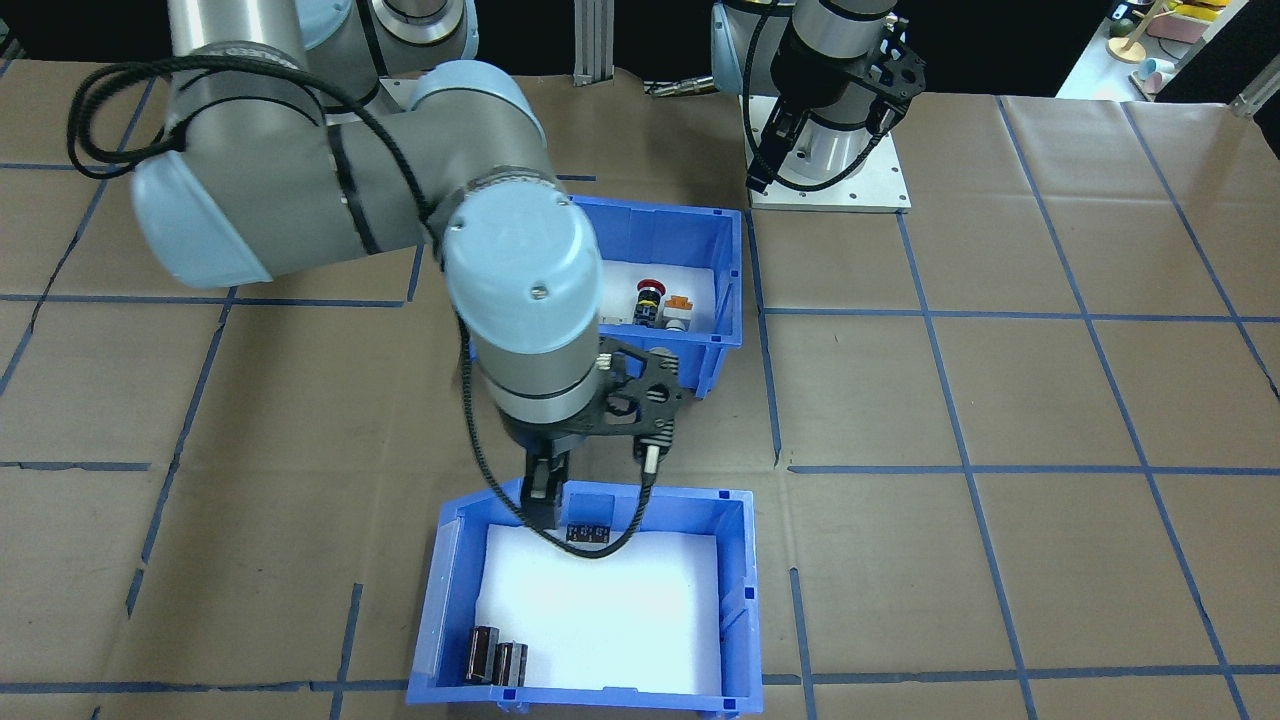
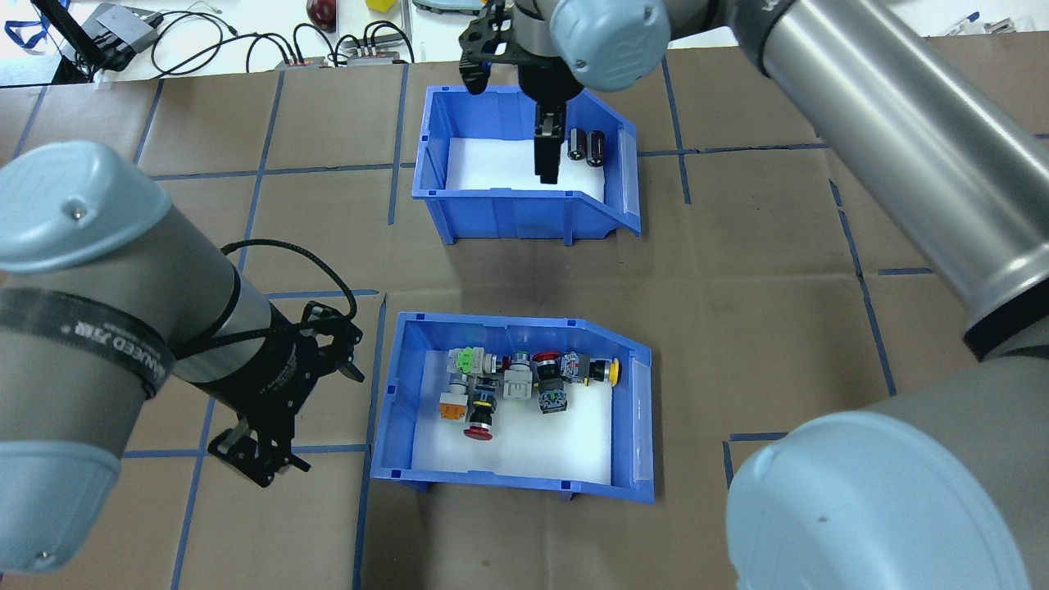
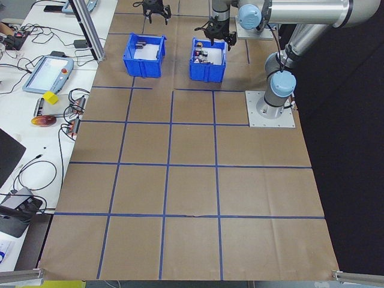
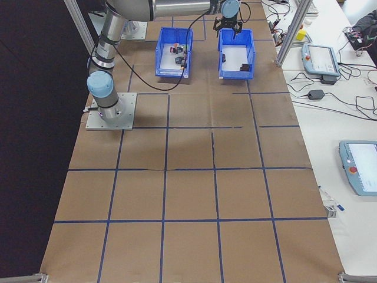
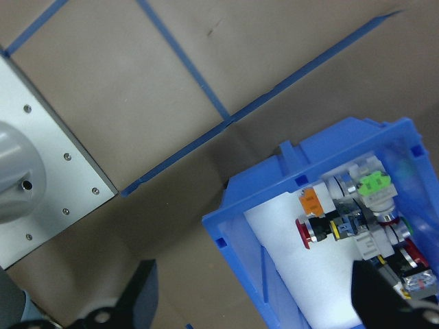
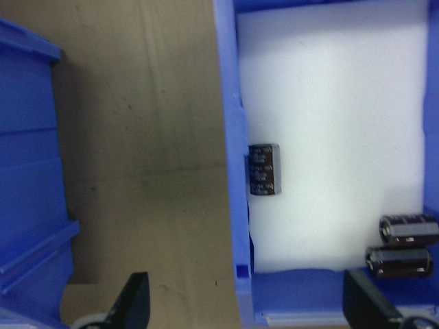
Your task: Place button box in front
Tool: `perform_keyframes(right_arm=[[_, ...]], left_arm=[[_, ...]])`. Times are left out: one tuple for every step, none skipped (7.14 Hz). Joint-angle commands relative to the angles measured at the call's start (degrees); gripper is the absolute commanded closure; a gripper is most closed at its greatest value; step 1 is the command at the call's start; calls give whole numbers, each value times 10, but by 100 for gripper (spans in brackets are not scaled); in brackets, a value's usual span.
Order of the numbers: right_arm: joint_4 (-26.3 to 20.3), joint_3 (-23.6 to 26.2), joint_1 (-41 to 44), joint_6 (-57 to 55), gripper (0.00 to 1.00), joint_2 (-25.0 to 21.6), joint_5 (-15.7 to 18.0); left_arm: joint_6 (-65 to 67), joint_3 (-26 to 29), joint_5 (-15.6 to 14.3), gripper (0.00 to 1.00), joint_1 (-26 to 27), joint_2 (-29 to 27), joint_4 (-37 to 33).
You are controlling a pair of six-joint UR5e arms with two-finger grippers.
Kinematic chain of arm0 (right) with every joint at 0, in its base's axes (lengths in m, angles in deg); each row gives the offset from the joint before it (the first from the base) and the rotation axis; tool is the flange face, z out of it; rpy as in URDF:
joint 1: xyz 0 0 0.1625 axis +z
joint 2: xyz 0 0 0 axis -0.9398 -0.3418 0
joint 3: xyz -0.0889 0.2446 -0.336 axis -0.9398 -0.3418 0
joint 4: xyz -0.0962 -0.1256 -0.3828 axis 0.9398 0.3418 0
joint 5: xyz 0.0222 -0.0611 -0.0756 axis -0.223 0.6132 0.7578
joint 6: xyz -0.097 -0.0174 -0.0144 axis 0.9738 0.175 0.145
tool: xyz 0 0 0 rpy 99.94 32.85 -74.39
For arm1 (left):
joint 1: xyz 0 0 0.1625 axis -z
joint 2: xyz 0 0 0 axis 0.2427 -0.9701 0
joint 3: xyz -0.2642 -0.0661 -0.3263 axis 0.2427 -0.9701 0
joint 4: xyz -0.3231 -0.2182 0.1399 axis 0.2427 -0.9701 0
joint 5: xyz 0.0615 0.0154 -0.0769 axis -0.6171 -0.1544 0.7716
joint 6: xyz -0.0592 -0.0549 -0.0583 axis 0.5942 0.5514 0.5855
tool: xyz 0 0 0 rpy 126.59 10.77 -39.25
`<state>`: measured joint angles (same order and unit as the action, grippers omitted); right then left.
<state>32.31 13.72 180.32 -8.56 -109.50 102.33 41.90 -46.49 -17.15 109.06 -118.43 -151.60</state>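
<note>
Brown table (image 2: 778, 270); button box (image 2: 631, 426) of switches (image 2: 524, 381)

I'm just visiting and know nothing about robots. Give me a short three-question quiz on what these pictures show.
1. True or false: the button box lies nearer the robot's base than the other blue bin.
2. Which tool hangs over the bin of dark cylinders: A) left tool B) right tool?
3. Fill in: the left tool hovers beside the button box, over bare brown ____.

Key: 1 true; 2 B; 3 paper.
</note>
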Motion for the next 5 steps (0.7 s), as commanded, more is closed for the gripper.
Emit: perform_keyframes(right_arm=[[4,1,48,-5,0,37,17],[43,4,49,-5,0,50,17],[66,4,49,-5,0,64,17],[93,5,49,-7,1,79,18],[97,5,49,-11,5,88,19]], left_arm=[[127,-44,6,1,73,-2,53],[184,-61,6,1,114,-35,99],[207,-72,4,1,150,-60,148],[231,-90,4,1,168,-75,204],[229,-123,0,2,170,-76,233]])
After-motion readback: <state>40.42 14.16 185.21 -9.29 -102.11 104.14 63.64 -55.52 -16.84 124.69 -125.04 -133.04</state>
